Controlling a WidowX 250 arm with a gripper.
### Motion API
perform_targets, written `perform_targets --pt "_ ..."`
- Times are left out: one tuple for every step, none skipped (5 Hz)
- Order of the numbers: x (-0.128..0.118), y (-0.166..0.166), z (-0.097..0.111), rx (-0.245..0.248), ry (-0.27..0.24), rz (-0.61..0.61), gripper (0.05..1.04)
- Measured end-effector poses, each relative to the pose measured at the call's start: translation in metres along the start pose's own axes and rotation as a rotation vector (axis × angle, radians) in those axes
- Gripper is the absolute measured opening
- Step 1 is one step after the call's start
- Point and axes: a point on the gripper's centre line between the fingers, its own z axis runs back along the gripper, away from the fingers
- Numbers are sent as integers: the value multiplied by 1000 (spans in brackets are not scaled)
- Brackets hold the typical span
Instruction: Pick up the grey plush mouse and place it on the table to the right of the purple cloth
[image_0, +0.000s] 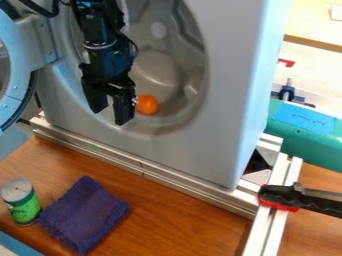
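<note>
Brown wood surface (180, 220) on the near side, grey washing machine (200, 145) beyond: I have the end effector (109, 109) at the round opening, fingers apart, nothing between them. The orange ball (147, 104) lies inside, just right of the right-hand finger.

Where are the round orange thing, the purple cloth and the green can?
Round orange thing (147, 105): camera view, middle of its visible side.
Purple cloth (83, 215): camera view, middle of its upper face.
Green can (25, 208): camera view, green side wall, below the lid.
</note>
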Motion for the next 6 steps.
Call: perform_targets --pt "-5 -2 -11 -15 34 1 1000" --pt "-24 -22 -29 -70 47 -106 1000" --pt "-42 -55 -39 -66 53 -263 1000" --pt "-76 -74 -60 -58 145 -326 1000" --pt "-97 -100 -72 -60 208 -413 1000" --pt "-109 -132 -84 -94 231 -518 1000"
